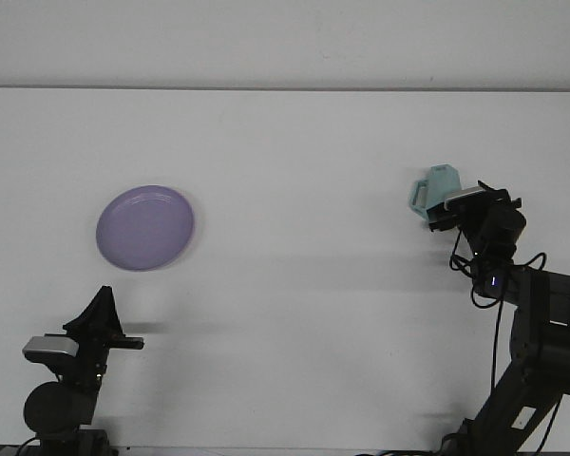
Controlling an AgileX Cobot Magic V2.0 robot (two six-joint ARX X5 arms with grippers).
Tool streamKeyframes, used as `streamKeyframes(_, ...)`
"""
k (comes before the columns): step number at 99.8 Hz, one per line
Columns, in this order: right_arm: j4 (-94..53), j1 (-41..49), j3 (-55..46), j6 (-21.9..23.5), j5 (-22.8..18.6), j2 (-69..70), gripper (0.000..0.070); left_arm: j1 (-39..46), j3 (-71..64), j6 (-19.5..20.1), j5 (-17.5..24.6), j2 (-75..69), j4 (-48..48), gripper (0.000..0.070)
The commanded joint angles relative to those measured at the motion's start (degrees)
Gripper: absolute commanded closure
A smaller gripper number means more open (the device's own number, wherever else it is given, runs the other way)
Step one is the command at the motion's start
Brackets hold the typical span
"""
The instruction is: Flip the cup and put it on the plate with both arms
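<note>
A pale teal cup [435, 190] with its handle to the left is at the right of the white table, tipped slightly to the left. My right gripper [448, 211] is up against its lower right side and shut on it. The wrist camera hides the cup's base, so I cannot tell whether it still touches the table. A round purple plate [144, 227] lies flat on the left side, far from the cup. My left gripper [104, 293] rests low at the near left edge, below the plate, shut and holding nothing.
The white table [294, 190] runs back to a pale wall. Black cables hang from the right arm [532, 332] near the front right corner. The left arm's base [57, 404] stands at the front left edge.
</note>
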Motion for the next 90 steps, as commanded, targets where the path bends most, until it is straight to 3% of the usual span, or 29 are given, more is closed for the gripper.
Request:
streamKeyframes(1, 0.52, -0.42, 1.46, -0.46, -0.20, 1.64, 0.0291, 0.11, -0.98, -0.09, 0.04, -0.07, 0.46, 0.0688)
streamKeyframes(30, -1.29, -0.42, 2.62, -0.35, -3.06, 1.68, 0.0695, 0.11, -0.98, -0.09, 0.04, -0.07, 0.42, 0.0688)
streamKeyframes(57, -4.37, -0.17, 2.71, 6.88, -3.04, -1.01, 0.0694, 0.11, -0.98, -0.09, 0.04, -0.07, 0.46, 0.0688)
streamKeyframes(90, -27.19, 0.42, 2.71, 17.92, -3.08, -19.87, 0.0694, 0.11, -0.98, -0.13, 0.04, -0.07, 0.52, 0.0688)
